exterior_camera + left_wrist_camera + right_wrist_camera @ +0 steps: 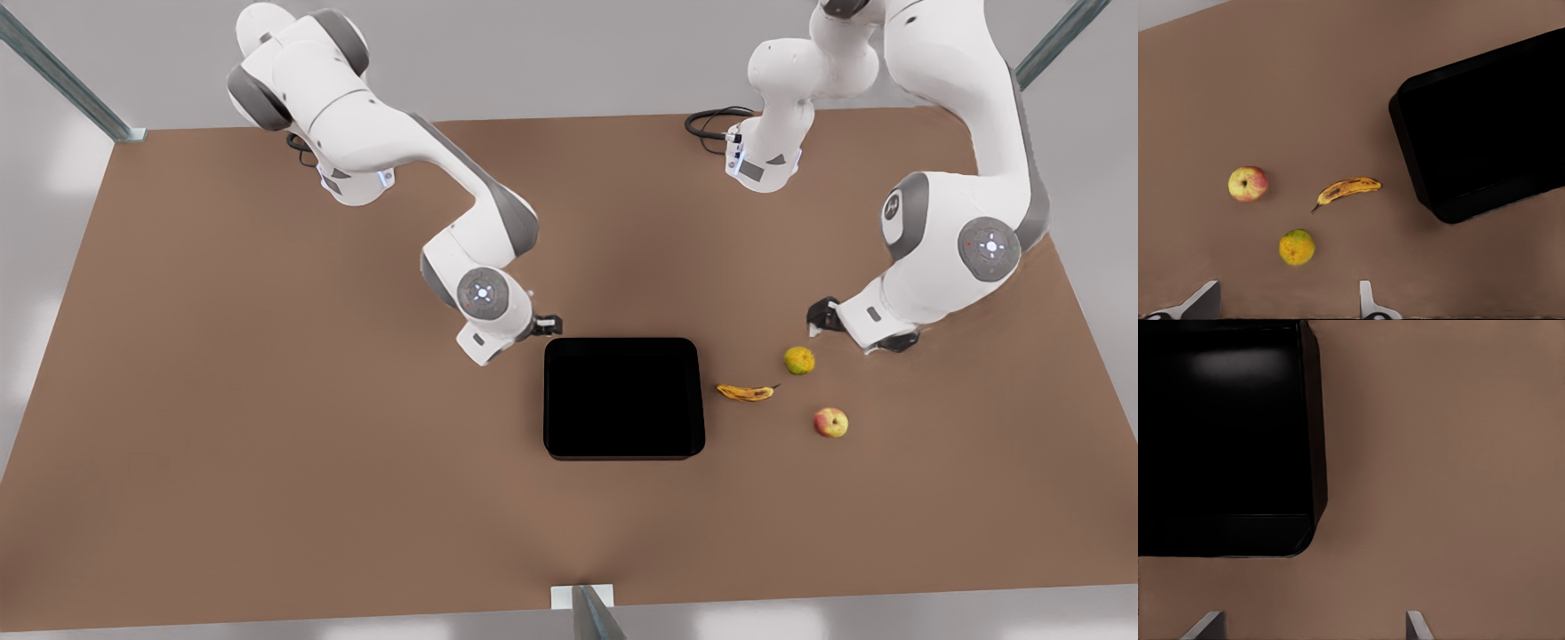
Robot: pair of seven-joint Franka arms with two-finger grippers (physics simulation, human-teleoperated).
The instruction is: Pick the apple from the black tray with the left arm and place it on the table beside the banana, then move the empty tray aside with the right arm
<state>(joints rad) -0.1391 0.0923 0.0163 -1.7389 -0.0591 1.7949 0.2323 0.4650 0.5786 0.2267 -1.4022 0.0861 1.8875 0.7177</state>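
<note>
The brown table (267, 444) lay broad under both arms, grey posts at its corners, and we found the apple (830, 422) already resting on it, a little way from the banana (746, 392), with a yellow-green citrus fruit (799, 360) close by. The left gripper (820, 322) hung just beyond the citrus, its fingers (1367, 301) spread wide and holding nothing; in the left wrist view the citrus lay nearest those fingertips, the apple (1248, 183) and banana (1347, 189) farther out. The black tray (622, 397) sat empty. The right gripper (545, 325) hovered just off the tray's corner, fingers (1417, 625) well parted and empty, the tray's (1313, 453) rim lying a short way ahead of the fingertips. We judged the placing done and the tray move in hand: the right gripper needed to advance, bring its fingers over the rim, close on it and draw the tray aside, away from the fruit
</note>
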